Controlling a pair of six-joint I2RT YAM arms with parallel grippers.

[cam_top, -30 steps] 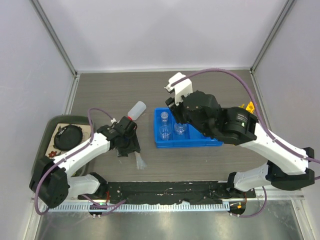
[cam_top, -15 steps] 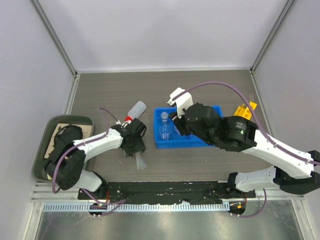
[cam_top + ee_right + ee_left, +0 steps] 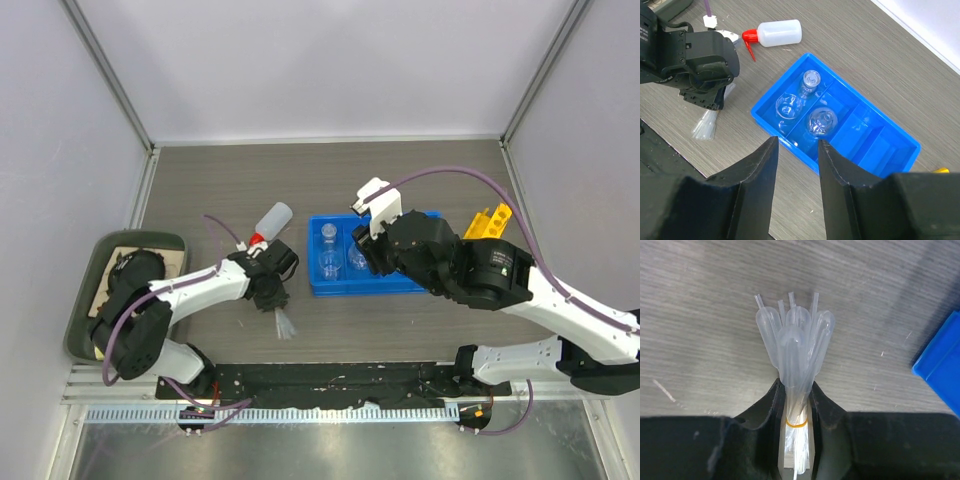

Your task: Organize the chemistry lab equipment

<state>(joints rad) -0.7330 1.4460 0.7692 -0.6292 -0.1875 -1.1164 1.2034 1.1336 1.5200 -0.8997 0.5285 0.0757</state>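
Note:
A bundle of thin clear pipettes (image 3: 795,340), tied with a yellow band, lies on the table with my left gripper (image 3: 795,390) shut on its stems. From above, the bulbs (image 3: 283,323) stick out in front of that gripper (image 3: 271,297). The blue compartmented bin (image 3: 880,145) holds a small flask (image 3: 811,80), a beaker (image 3: 789,106) and a round flask (image 3: 821,121). My right gripper (image 3: 797,145) hangs open above the bin's near edge, with nothing between its fingers. The white squeeze bottle (image 3: 780,34) with a red nozzle lies on its side beyond my left gripper.
A yellow holed rack (image 3: 488,222) lies right of the blue bin (image 3: 395,280). A dark green tray (image 3: 82,325) with dark contents sits at the table's left edge. Walls close in the table on three sides.
My left gripper has shut on the pipette bundle after sliding a little right along it. My right arm has drawn back to the right, away from the bin's left compartments.

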